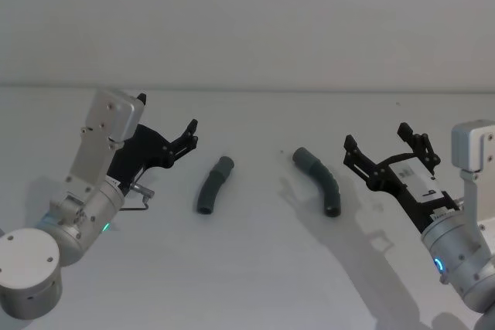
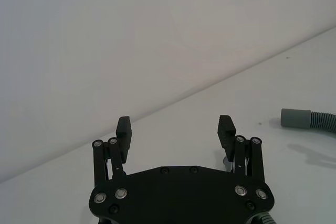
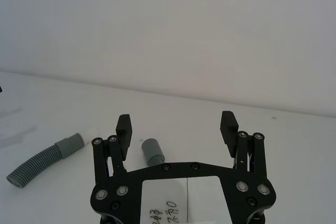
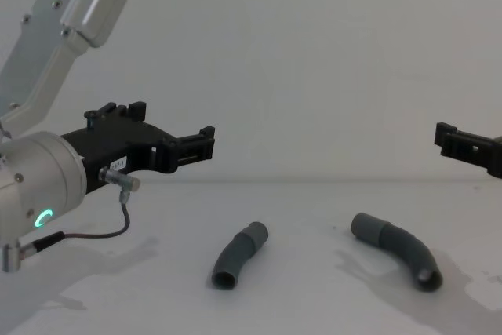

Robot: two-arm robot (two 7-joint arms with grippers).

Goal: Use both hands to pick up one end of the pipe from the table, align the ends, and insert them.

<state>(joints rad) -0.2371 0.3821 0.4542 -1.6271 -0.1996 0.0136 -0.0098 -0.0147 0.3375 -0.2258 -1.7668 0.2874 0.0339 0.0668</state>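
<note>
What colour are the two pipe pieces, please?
The pipe pieces are dark grey; chest view shows best.

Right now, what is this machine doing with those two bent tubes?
Nothing is held yet. Two curved grey pieces, the left pipe and the right pipe, lie apart on the table. The left tool hangs open above the table beside one, and the right tool hangs open beside the other. Neither touches a pipe.

right claw cut off, chest view | hides neither pipe piece
</note>
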